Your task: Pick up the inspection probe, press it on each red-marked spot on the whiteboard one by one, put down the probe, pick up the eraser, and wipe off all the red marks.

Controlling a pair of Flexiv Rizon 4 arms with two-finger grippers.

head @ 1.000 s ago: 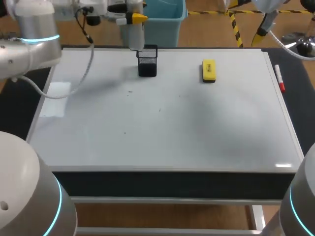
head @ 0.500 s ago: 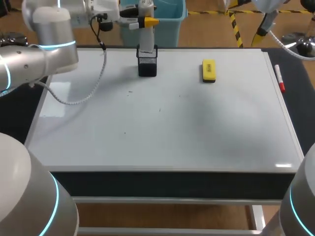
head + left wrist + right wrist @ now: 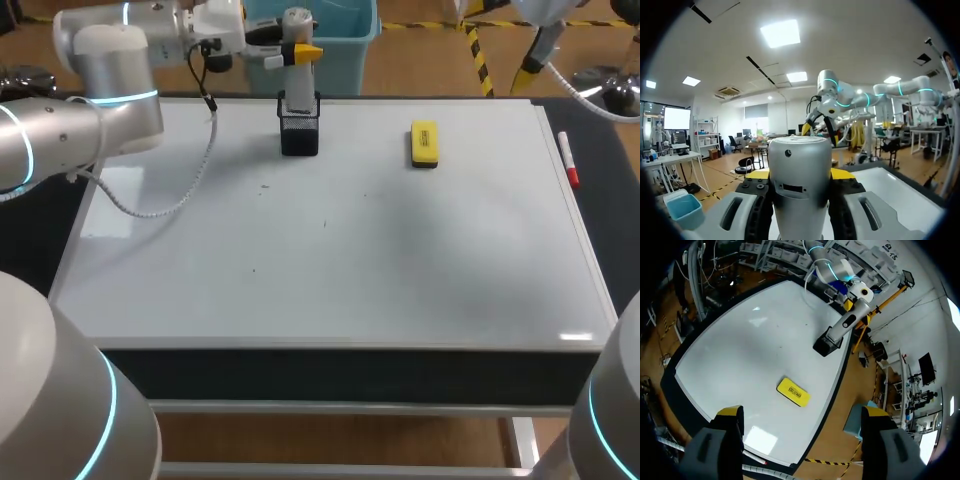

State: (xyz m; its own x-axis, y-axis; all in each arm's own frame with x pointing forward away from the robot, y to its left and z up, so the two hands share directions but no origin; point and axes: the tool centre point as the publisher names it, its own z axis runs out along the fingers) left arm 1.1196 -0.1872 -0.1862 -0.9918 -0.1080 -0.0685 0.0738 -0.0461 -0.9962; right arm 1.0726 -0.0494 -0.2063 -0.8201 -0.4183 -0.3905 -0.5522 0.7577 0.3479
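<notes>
Over the tabletop lies a whiteboard (image 3: 330, 250). At its far edge the left hand (image 3: 296, 48) pinches the inspection probe (image 3: 298, 85), its lower end in the mouth of a black mesh holder (image 3: 300, 135). Further right lies the yellow eraser (image 3: 424, 143), then a red marker (image 3: 568, 160) beside the board's rim. High above, the right hand (image 3: 802, 412) is spread wide.

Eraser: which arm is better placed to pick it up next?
Right, probably: the right end effector is open and empty, the eraser ahead of it; the left end effector is shut on the probe at the holder.
</notes>
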